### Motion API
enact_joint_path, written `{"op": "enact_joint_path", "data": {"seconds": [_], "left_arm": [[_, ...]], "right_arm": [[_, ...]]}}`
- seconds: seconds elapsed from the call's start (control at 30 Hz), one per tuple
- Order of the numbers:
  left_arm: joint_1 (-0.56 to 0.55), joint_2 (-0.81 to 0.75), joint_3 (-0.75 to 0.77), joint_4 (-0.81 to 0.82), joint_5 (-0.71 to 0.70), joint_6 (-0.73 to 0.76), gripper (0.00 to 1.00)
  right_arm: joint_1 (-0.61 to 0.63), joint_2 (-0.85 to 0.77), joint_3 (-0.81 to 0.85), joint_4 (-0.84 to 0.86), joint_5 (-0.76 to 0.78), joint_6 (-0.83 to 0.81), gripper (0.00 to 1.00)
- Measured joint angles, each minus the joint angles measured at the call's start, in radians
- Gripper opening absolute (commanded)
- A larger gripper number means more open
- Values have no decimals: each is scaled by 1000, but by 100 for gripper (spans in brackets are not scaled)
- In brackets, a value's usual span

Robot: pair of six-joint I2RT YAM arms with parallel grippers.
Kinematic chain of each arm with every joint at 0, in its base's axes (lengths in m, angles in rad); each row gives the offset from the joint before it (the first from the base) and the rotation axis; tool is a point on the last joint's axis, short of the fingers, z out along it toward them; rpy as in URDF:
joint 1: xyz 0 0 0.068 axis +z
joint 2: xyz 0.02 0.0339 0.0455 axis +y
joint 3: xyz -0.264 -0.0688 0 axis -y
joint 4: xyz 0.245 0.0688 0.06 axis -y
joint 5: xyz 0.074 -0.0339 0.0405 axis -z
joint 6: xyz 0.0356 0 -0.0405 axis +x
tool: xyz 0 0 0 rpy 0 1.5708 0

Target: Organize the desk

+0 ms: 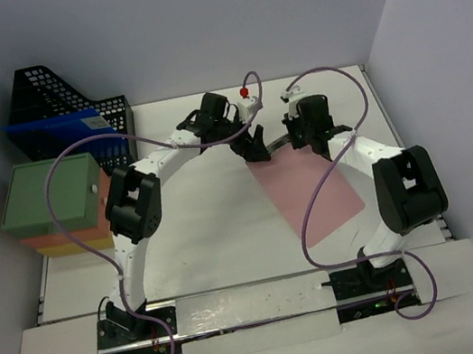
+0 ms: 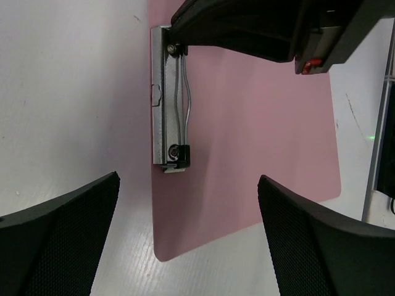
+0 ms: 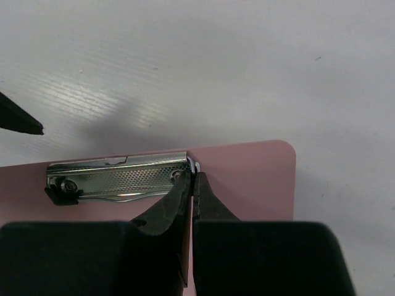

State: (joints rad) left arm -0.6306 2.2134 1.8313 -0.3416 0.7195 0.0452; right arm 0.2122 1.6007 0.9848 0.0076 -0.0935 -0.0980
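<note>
Clip (image 3: 117,179) touches closed right gripper (image 3: 193,182); left gripper (image 2: 188,177) gapes wide.

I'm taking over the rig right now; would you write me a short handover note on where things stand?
Left gripper: open, empty, over the pink clipboard.
Right gripper: fingers shut, tips at the end of the metal clip; a pinch cannot be confirmed.
Clipboard is skewed, its clip end raised off the desk, centre-right.
Black file rack and drawer box stand at the left.
Done: nothing visibly stowed. Left: put the clipboard away, probably in the rack.
</note>
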Motion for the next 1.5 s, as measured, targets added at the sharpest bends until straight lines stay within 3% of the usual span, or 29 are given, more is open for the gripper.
{"op": "enact_joint_path", "data": {"seconds": [0.2, 0.33, 0.43, 0.47, 0.5, 0.57, 0.6, 0.73, 0.83, 0.93, 1.03, 1.2, 1.37, 1.5], "left_arm": [[-6, 35, 3, 24, 0, -1, 99], [-18, 81, 22, 33, 8, -4, 92], [-33, 118, 24, 33, 21, -3, 72], [-38, 130, 24, 31, 28, -5, 49], [-42, 141, 24, 28, 36, -6, 46], [-46, 151, 24, 23, 58, -13, 6], [-47, 151, 24, 19, 73, -18, 0], [-40, 135, 24, -12, 96, -38, 0], [-39, 106, 28, -52, 75, -11, 0], [-41, 73, 87, -145, 24, 58, 0], [-43, 36, 200, -231, -66, 120, 0], [-4, -96, 345, -251, -293, 23, 0], [152, -295, 356, -238, -521, -158, 0], [297, -408, 361, -246, -653, -292, 0]], "right_arm": [[3, -14, -27, 17, -1, 0, 0], [6, -34, -40, 30, -2, 0, 0], [9, -48, -43, 37, -4, 0, 0], [10, -52, -43, 39, -5, 0, 0], [11, -54, -43, 40, -4, 0, 0], [13, -55, -44, 39, -4, -2, 0], [14, -55, -46, 35, -1, -5, 0], [13, -65, -48, 44, -6, -8, 3], [15, -96, -48, 33, -21, -6, 36], [15, -153, -37, 1, -24, 3, 45], [14, -247, -18, -32, -19, 15, 48], [14, -438, 21, -80, 43, 102, 48], [42, -557, 50, -78, 141, 223, 48], [111, -563, 50, -78, 187, 276, 48]]}}
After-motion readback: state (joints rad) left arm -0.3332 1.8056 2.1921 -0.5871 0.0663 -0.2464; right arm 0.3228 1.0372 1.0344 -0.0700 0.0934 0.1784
